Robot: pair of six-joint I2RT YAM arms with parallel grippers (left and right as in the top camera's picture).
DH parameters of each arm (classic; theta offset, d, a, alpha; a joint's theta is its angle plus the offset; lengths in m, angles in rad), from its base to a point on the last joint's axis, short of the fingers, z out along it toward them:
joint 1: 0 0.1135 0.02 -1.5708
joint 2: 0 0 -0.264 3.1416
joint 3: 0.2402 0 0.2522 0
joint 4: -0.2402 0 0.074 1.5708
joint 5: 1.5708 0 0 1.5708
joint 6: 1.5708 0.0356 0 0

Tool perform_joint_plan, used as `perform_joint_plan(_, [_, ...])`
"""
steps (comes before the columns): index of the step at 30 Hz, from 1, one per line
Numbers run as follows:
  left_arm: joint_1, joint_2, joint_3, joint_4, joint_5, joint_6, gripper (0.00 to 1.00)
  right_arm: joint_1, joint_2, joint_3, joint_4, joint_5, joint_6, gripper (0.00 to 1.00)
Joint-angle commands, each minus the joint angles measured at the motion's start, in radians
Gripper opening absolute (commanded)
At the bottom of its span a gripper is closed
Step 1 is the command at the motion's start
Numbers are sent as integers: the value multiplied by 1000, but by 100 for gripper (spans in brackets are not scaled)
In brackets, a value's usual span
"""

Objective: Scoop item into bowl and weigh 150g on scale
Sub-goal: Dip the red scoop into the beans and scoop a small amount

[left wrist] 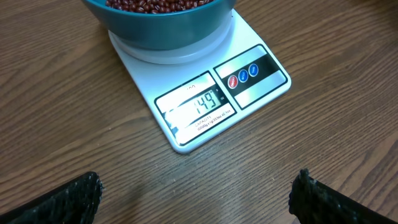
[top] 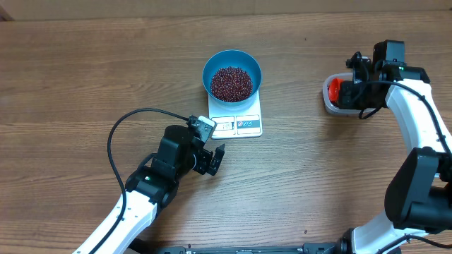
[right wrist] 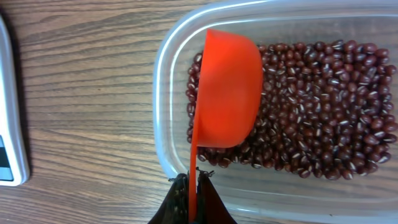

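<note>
**Left jaws wide open short of the scale (top: pixel 236 125); right jaws shut on the scoop (right wrist: pixel 227 93) handle**

Overhead: the left jaws stand spread, pointing at the scale's front edge, just off it and touching nothing. The blue bowl (top: pixel 208 70) sits on the scale's far half and hides it. The beans (top: pixel 232 83) cover the bowl's bottom. At the right, the right arm (top: pixel 413 106) hides most of the clear tub (top: pixel 327 95), so only the tub's left end and a bit of orange show. Bare tabletop (top: pixel 85 63) lies wide between scale and tub, and left of the bowl.

Left wrist: the dark fingertips (left wrist: pixel 74 199) show only in the bottom corners, cut off by the frame, with bare wood between them. The scale lies slanted ahead and its display reads 149. The print beneath is too fine to read. The top edge cuts off the bowl, leaving its lower wall and a strip of beans.

Right wrist: the jaws pinch the thin orange handle at the bottom edge and are mostly out of frame. The scoop's cup hangs over the beans at the tub's left end. Its hollow is turned away, so I cannot tell whether it carries anything. The tub's right end is cut off. A white corner of the scale shows at the left edge, with bare wood between it and the tub.
</note>
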Motion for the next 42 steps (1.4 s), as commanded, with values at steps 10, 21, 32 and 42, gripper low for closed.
perform_joint_plan(10, [-1,7,-2,0,-11,-6,100,-2,5,-11,5,25,4,4])
perform_joint_plan(21, [-1,7,-2,0,-11,-6,100,-1,5,-56,29,-6,4,4])
perform_joint_plan(32, [-1,7,-2,0,-11,-6,100,-14,5,-48,34,-86,4,4])
perform_joint_plan(42, [-1,7,-2,0,-11,-6,99,-94,3,-1,2,-165,4,4])
